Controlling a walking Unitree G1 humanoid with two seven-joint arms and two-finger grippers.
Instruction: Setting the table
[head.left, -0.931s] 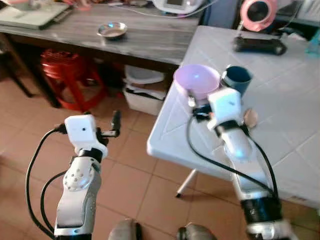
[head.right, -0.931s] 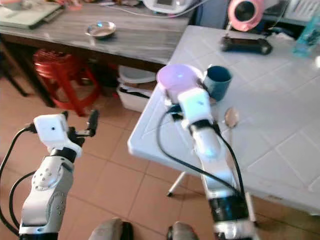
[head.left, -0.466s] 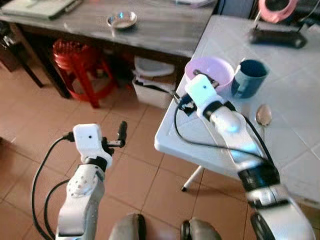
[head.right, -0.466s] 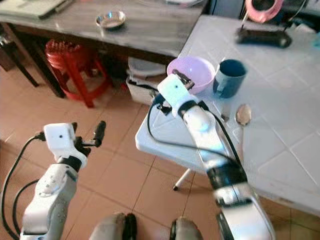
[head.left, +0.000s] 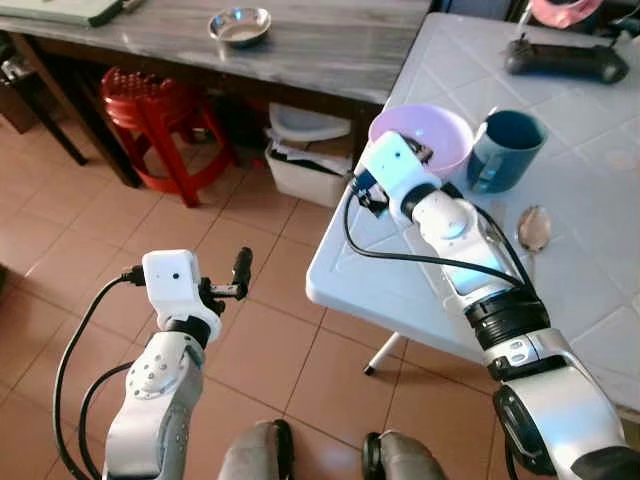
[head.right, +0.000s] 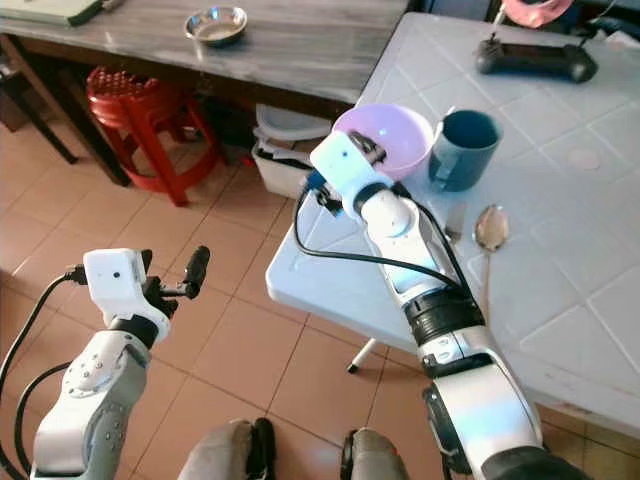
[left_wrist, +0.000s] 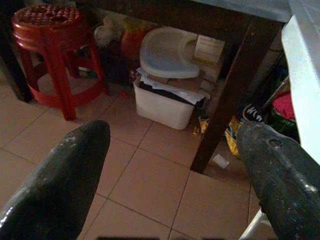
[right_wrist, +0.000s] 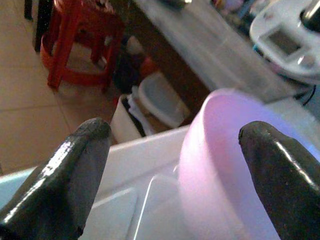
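The pink bowl stood at the white table corner beside the blue mug; you should judge it light, rigid plastic, best pinched at the rim. Your right gripper was spread, unloaded, alongside it.

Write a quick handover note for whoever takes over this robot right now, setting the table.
Right gripper: open, at the near side of the pink bowl, nothing held.
Left gripper: open, idle over the floor beside the white table.
On the table: bowl near the corner, blue mug to its right, spoon lying nearer the robot.
Done: nothing gripped yet.
Left: likely grasp and place the bowl.
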